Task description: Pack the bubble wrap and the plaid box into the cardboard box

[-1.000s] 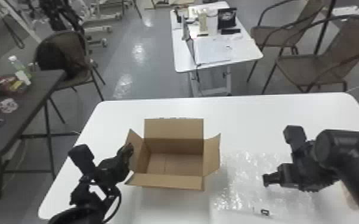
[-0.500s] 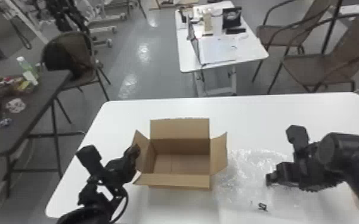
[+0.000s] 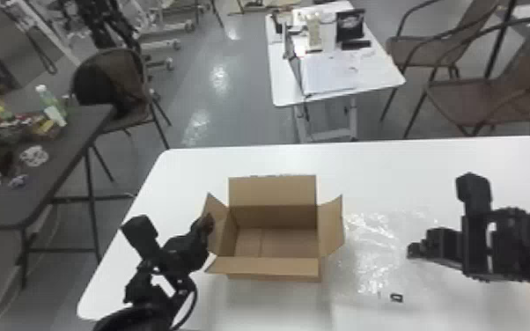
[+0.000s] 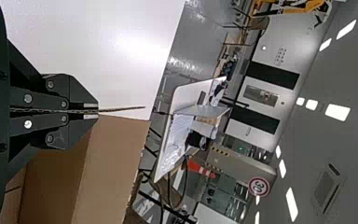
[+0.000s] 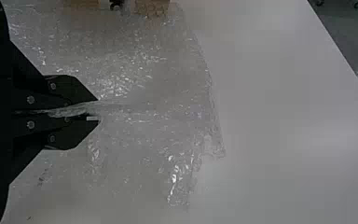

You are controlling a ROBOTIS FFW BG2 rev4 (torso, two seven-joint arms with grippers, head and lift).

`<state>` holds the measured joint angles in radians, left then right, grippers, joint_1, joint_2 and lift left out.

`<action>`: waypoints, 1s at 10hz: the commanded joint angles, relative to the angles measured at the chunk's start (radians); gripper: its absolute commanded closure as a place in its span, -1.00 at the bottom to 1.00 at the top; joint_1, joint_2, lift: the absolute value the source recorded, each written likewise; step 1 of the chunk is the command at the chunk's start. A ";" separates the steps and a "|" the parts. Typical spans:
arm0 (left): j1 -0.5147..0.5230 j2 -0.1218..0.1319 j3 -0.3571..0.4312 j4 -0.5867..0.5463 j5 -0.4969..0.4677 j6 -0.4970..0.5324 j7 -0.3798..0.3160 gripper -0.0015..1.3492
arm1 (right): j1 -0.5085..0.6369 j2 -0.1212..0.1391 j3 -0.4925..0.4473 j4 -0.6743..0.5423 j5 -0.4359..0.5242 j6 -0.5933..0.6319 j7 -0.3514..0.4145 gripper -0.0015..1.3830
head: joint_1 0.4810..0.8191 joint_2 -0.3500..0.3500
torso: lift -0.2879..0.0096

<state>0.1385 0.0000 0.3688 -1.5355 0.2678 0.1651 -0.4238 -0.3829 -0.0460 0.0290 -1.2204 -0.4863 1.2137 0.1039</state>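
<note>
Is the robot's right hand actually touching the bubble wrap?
Touching. The right wrist view shows it: a fold of the bubble wrap is pinched between the two closed fingers of the right gripper.

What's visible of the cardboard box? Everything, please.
The cardboard box is plain brown corrugated board, rectangular, upright on the white table. Top open, all four flaps unfolded: the far flap stands up, the near flap folds outward, the right flap splays out. The left flap is pinched edge-on in the left gripper's jaws. A seam crosses its floor. Bubble wrap lies to its right.
</note>
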 commanded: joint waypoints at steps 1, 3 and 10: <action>0.004 -0.003 0.001 0.000 0.002 -0.001 0.000 0.77 | 0.067 -0.005 -0.066 -0.148 -0.025 0.078 -0.020 0.73 | 0.27 0.73 | 0.82; 0.004 -0.003 0.001 0.000 0.002 -0.002 0.000 0.77 | 0.153 -0.031 -0.167 -0.346 -0.106 0.178 -0.081 0.73 | 0.27 0.69 | 0.82; 0.013 -0.003 0.004 0.003 0.005 -0.010 0.003 0.77 | 0.263 -0.221 -0.442 -0.628 -1.276 0.302 -0.828 0.73 | 0.27 0.40 | 0.82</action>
<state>0.1532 0.0000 0.3726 -1.5325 0.2753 0.1543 -0.4202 -0.1093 -0.2537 -0.4103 -1.8519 -1.6966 1.5146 -0.7253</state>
